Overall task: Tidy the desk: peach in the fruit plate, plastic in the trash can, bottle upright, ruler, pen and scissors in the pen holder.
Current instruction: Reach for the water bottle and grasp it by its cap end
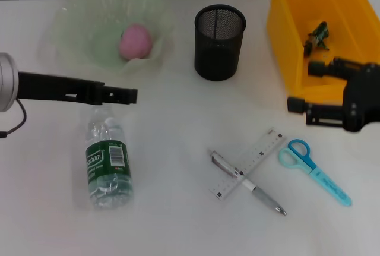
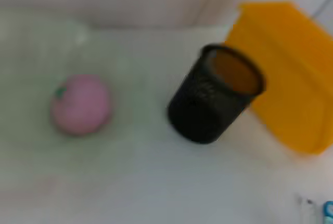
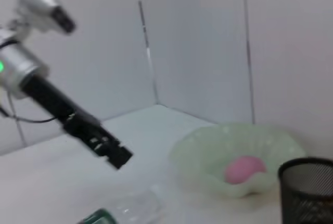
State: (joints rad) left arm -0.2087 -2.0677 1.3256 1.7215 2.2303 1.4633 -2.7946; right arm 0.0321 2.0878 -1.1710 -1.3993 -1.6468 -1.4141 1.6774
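Already my pink peach (image 1: 136, 41) sits in the ruffled pale-green fruit plate (image 1: 71, 24); the black mesh pen holder (image 1: 219, 42) looks empty, the yellow trash can (image 1: 285, 24) holds crumpled plastic (image 1: 317, 36). Left end effector (image 1: 122, 95): cannot tell. Right end effector (image 1: 300, 87) is spread. Green-labelled bottle (image 1: 108, 164) lies flat on the worktop (image 1: 178, 220).

A white table (image 1: 178, 226) fills the scene. White wall panels (image 3: 197, 37) rise from the table's far edge, meeting at a corner seam (image 3: 146, 47).
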